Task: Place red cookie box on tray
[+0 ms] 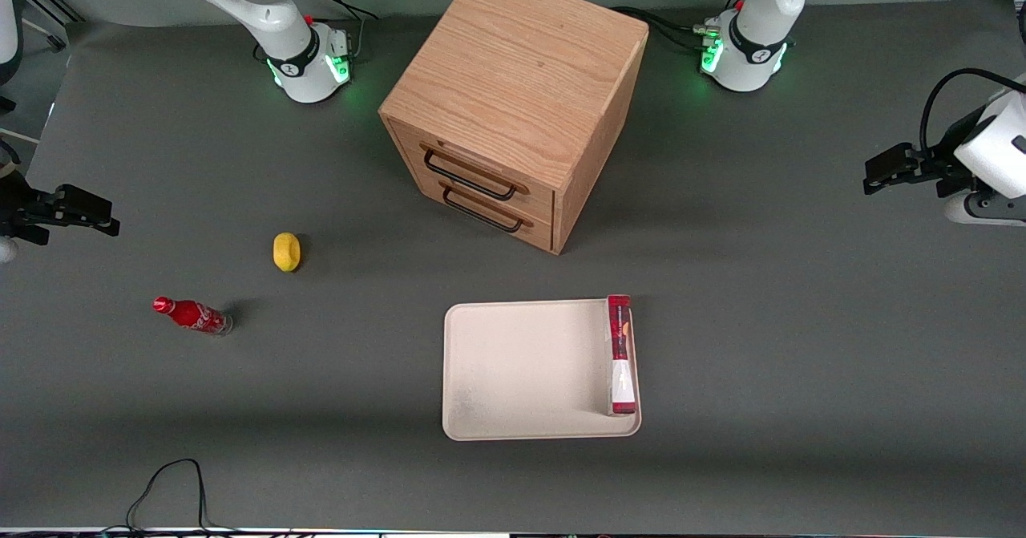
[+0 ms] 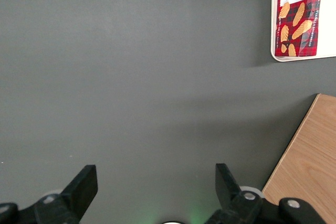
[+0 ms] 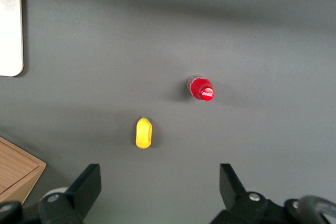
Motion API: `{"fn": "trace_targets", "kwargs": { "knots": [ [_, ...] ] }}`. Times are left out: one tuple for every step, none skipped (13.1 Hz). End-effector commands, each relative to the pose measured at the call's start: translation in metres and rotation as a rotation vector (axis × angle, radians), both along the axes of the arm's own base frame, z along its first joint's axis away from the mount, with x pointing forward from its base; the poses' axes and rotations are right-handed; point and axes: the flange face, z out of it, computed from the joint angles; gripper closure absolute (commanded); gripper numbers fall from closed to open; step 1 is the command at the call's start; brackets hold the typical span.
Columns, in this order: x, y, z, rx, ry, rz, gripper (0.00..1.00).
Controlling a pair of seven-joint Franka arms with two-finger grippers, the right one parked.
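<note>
The red cookie box (image 1: 620,353) stands on its long thin edge on the cream-white tray (image 1: 521,370), along the tray's rim toward the working arm's end of the table. In the left wrist view the box (image 2: 299,19) shows its tartan face with cookies, inside the tray's rim (image 2: 304,59). My left gripper (image 1: 875,174) hangs above bare table toward the working arm's end, well apart from the tray and farther from the front camera than it. Its fingers (image 2: 84,182) are spread wide, and the gripper (image 2: 155,174) holds nothing.
A wooden two-drawer cabinet (image 1: 513,97) stands farther from the front camera than the tray; its corner shows in the left wrist view (image 2: 310,166). A yellow lemon-like object (image 1: 286,251) and a small red soda bottle (image 1: 192,315) lie toward the parked arm's end. A black cable (image 1: 168,490) loops at the near edge.
</note>
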Motion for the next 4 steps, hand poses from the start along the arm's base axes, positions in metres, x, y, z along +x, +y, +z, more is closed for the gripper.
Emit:
{"fn": "trace_targets", "kwargs": {
  "knots": [
    [-0.0051,-0.0036,0.0077,-0.003,0.007,0.003,0.0],
    [-0.0051,-0.0046,0.0084,-0.004,0.005,0.002,0.0],
    [-0.005,-0.0046,0.0104,-0.004,0.002,0.002,0.0],
    [-0.0052,-0.0046,0.011,-0.004,0.002,0.0,0.0]
  ]
}}
